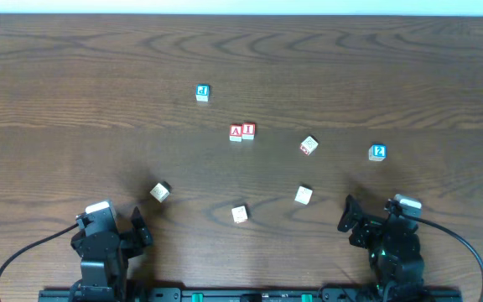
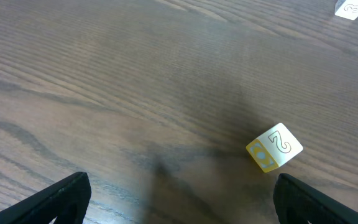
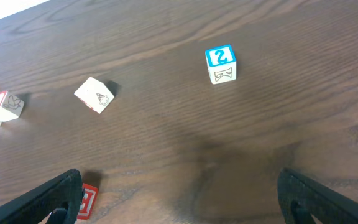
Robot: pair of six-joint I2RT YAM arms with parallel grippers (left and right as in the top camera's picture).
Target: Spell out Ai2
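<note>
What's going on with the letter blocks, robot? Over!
Open and empty: left tool, right tool. A cube and I cube side by side; 2 cube apart, to their right. One pale cube sits between I and 2.

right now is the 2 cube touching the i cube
No, the 2 cube stands alone, well apart from the I cube.

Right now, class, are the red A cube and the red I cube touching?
Touching. Overhead shows A cube and I cube edge to edge, no gap.
</note>
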